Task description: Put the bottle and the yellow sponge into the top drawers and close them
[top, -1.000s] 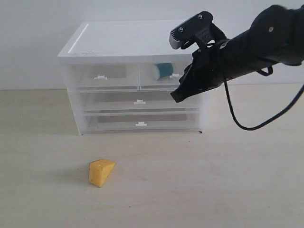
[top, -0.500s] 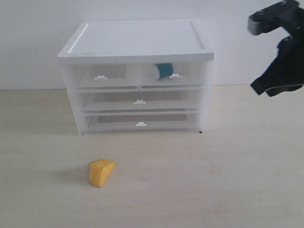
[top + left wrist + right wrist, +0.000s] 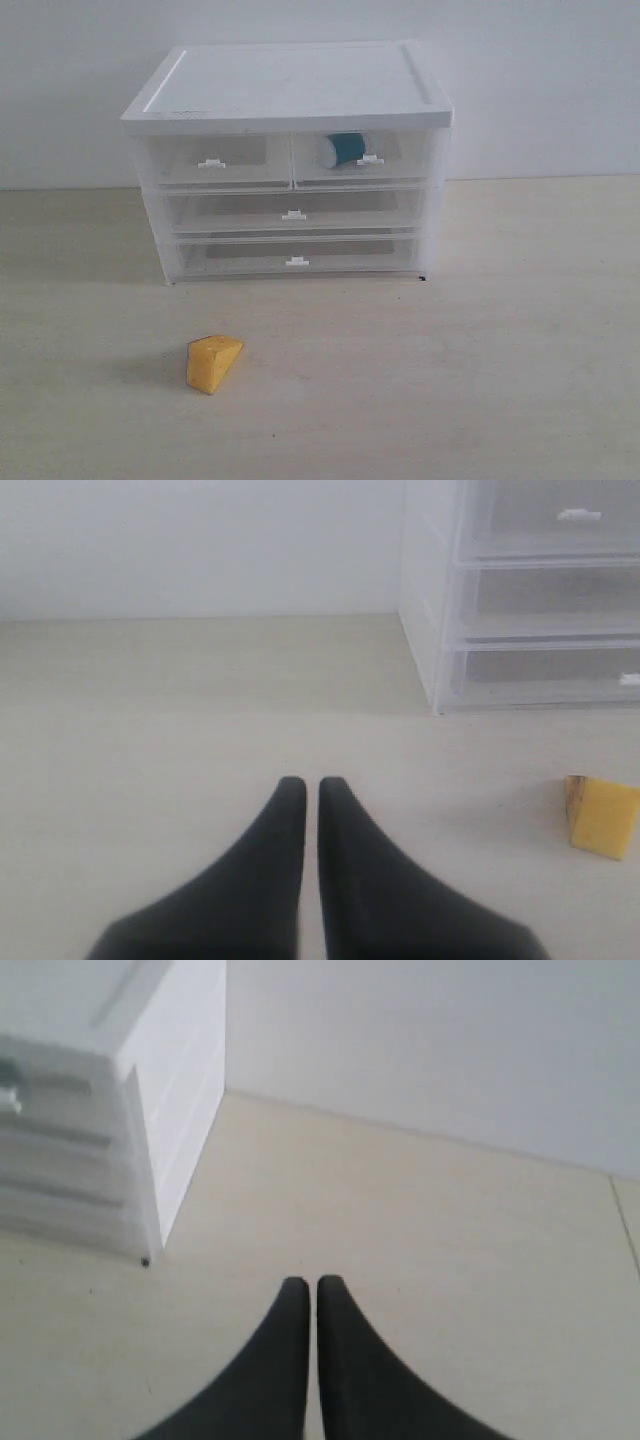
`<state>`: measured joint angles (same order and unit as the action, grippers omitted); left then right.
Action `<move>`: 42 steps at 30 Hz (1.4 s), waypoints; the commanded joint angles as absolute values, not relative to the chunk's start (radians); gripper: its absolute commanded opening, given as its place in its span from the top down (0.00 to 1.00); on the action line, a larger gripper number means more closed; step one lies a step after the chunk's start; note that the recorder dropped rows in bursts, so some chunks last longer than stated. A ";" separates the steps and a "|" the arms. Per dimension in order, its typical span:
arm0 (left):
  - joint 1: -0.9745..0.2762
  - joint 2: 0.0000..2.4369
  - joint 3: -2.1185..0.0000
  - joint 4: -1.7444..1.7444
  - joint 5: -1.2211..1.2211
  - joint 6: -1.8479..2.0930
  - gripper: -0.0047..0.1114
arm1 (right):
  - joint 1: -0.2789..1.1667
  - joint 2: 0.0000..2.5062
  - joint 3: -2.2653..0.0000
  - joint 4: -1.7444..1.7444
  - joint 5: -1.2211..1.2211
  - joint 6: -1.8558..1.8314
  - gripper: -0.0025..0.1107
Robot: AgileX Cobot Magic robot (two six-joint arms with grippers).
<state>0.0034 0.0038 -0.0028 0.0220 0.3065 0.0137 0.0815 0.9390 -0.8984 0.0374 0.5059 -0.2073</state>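
The bottle (image 3: 344, 150), white with a teal label, lies on its side inside the right top drawer (image 3: 366, 160), which is pushed in. The left top drawer (image 3: 212, 162) is also pushed in and looks empty. The yellow sponge (image 3: 212, 362) lies on the table in front of the cabinet, also seen in the left wrist view as the yellow sponge (image 3: 600, 816). Neither arm shows in the exterior view. My left gripper (image 3: 303, 786) is shut and empty, hovering over bare table left of the sponge. My right gripper (image 3: 305, 1284) is shut and empty, off the cabinet's right side.
The white-topped cabinet (image 3: 290, 88) stands at the back against a pale wall, with two full-width clear drawers (image 3: 293, 215) below the top pair. In the right wrist view the cabinet's corner (image 3: 150, 1160) is close by. Beige table (image 3: 480, 380) stretches in front.
The right arm has pulled away from the right top drawer, swung off to the right and left the exterior view. The bottle, the drawers and the sponge have not moved.
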 commanded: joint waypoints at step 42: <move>0.007 0.000 0.000 0.018 0.307 0.016 0.92 | 0.079 0.285 -0.448 0.040 0.286 -0.222 0.98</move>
<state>0.0034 0.0038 -0.0028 0.0220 0.3065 0.0137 0.0815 0.3173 -0.4814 0.0570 0.2864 -0.2247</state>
